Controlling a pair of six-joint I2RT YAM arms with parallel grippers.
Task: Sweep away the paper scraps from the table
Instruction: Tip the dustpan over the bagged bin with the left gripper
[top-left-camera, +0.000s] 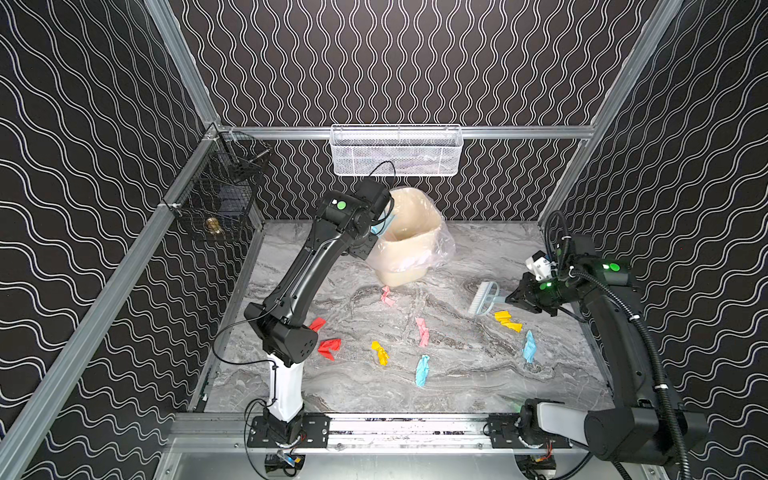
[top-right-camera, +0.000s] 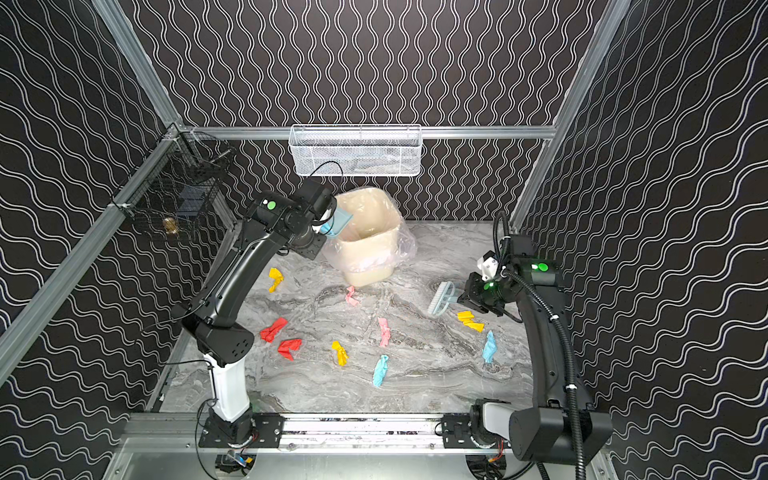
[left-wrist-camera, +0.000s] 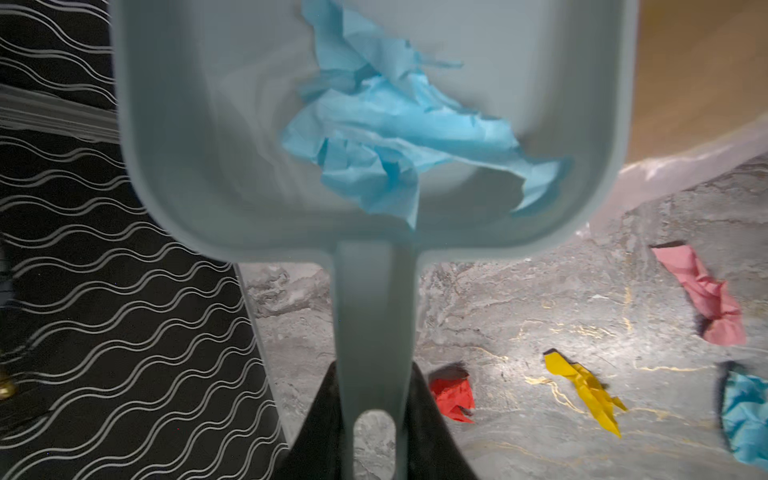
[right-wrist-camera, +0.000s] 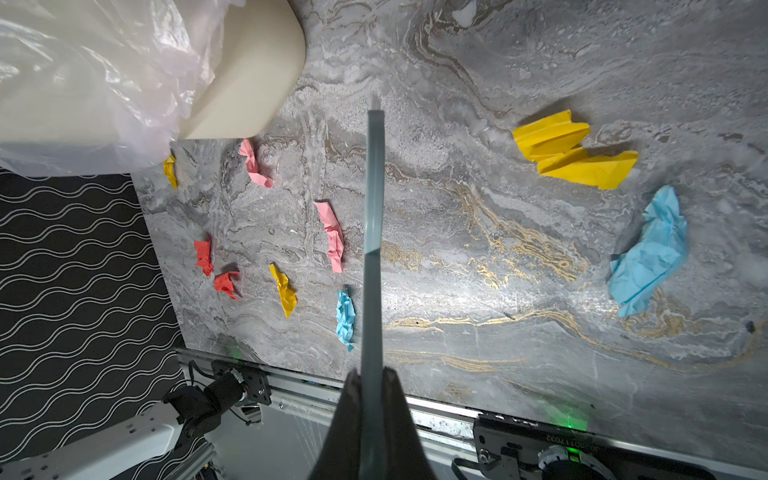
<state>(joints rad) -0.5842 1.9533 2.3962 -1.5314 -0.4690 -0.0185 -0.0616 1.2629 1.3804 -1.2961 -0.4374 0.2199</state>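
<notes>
The left arm's jaws clamp narrowly on the flat handle of a pale blue plastic dustpan (left-wrist-camera: 187, 124), held at the rim of a cream plastic bin (top-left-camera: 409, 245) lined with clear, crinkly film. One crumpled light blue scrap (left-wrist-camera: 386, 137) lies in the pan. The right arm's jaws pinch shut on a pale blue brush (top-left-camera: 484, 299) with white bristles. Twisted red, yellow, pink and blue paper scraps (top-left-camera: 422, 332) lie scattered across the grey marbled tabletop (top-left-camera: 457, 386).

My left arm (top-left-camera: 291, 282) and right arm (top-left-camera: 611, 345): glossy black shells, white base links. Green lights dot both; a ribbed black hose (top-left-camera: 648, 353) lines the right.
</notes>
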